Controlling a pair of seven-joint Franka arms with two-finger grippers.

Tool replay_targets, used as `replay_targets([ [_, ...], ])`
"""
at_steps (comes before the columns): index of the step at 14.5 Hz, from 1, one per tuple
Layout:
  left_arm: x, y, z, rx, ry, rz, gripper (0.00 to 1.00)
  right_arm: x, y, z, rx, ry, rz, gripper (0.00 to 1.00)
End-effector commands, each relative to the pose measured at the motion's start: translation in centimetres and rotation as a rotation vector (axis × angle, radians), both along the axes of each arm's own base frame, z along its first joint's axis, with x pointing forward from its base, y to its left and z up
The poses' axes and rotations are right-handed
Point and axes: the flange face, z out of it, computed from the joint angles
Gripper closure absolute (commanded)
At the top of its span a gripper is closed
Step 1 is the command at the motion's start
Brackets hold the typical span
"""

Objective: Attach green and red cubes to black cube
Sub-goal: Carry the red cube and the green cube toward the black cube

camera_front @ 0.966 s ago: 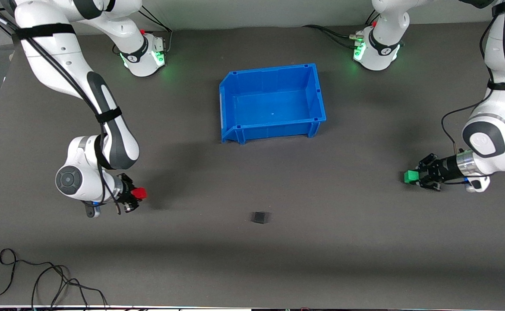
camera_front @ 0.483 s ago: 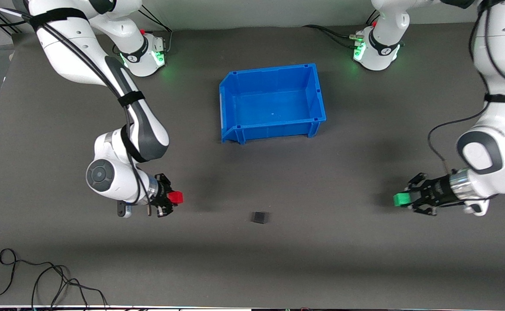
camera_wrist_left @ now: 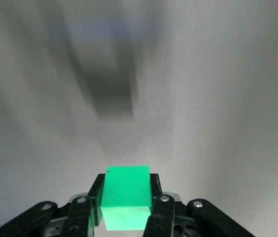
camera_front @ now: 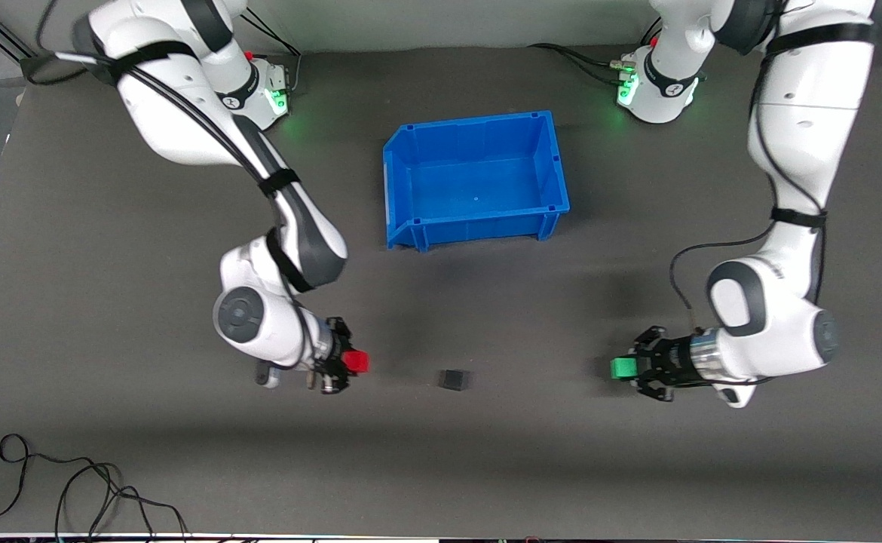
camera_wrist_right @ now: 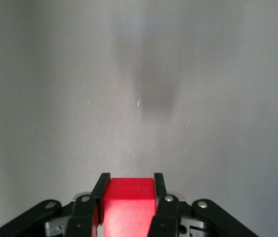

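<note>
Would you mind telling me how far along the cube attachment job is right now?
Both pickups look done: the right gripper is shut on the red cube, the left gripper on the green cube. In hand: each is aimed at the black cube from its own end of the table. Neither coloured cube touches the black one yet, so both attachments remain. The blue bin is not involved.

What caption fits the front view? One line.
Right tool with red cube, left tool with green cube, flank black cube.
</note>
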Motion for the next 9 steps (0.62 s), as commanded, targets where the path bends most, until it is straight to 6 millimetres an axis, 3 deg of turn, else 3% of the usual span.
replay_targets([
  [1,1.5,-4.4,-0.5,0.001,-0.005,0.029,0.78,1.2,2.1,-1.7,0.033,0.009,-0.073,0.83],
  [4,2.0,-9.3,-1.8,0.010,-0.019,0.075,0.78,2.0,3.0,-2.5,0.060,-0.035,-0.154,0.83],
  [9,0.7,-15.3,-2.8,0.021,-0.056,0.094,0.78,0.8,6.4,-7.7,0.070,-0.051,-0.164,0.84],
])
